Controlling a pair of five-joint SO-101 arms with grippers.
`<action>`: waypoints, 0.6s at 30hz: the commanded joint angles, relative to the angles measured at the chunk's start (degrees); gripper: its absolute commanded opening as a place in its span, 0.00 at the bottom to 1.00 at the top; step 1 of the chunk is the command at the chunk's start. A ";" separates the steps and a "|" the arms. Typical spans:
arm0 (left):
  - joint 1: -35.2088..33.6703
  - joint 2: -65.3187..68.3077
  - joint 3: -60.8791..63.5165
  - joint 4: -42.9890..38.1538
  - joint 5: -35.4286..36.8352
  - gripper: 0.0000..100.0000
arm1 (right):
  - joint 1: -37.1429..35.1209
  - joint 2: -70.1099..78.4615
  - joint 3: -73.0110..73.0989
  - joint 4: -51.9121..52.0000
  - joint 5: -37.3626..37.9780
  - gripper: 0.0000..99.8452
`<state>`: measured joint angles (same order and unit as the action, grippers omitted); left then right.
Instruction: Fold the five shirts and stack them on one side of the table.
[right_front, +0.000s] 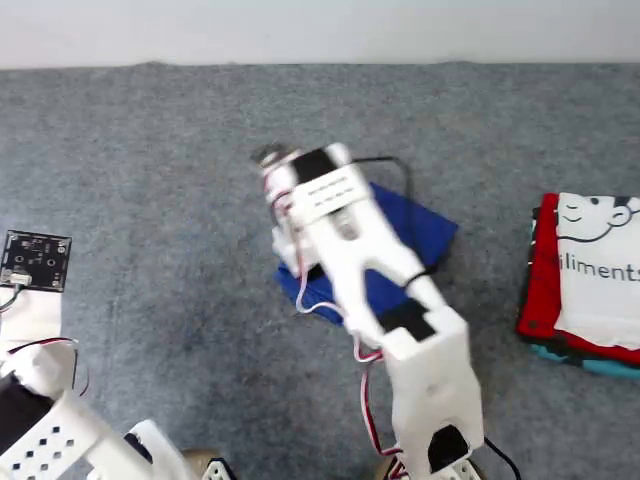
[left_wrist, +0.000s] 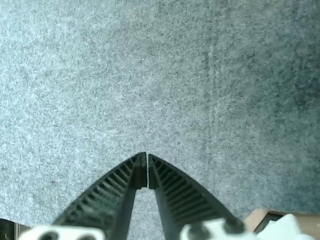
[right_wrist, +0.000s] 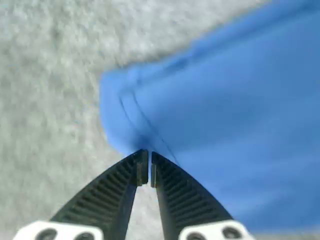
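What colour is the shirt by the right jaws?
The shirt is plain blue; best in the right wrist view.

- I see my right arm (right_front: 400, 330) as blocky white plastic with black joint sections.
- Red, white and black wires (right_front: 366, 395) loop beside it.
- My left arm (right_front: 45, 435) is white with small holes.
- The fingers (left_wrist: 112, 192) are black, ribbed and tapered, with dark screws (left_wrist: 195, 231) at their white mounts.

Rough grey felt table covering (right_front: 150, 180), smooth matt blue cloth shirt (right_wrist: 235, 130), white plastic right arm (right_front: 430, 370), ribbed black right gripper (right_wrist: 145, 167).
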<state>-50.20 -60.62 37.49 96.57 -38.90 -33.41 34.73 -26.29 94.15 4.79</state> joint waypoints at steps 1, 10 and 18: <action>0.09 -0.70 -0.22 -1.05 -0.44 0.02 | -2.95 4.53 -2.90 -4.35 -2.37 0.01; 0.18 -0.70 -0.13 -1.05 -0.44 0.02 | -4.53 2.51 -8.53 -0.22 -2.81 0.01; 0.26 -0.70 -0.13 -1.05 -0.44 0.02 | 2.59 -5.67 -12.66 8.57 -2.81 0.01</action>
<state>-50.20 -60.62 37.49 96.57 -38.90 -34.55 34.46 -36.48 100.40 2.59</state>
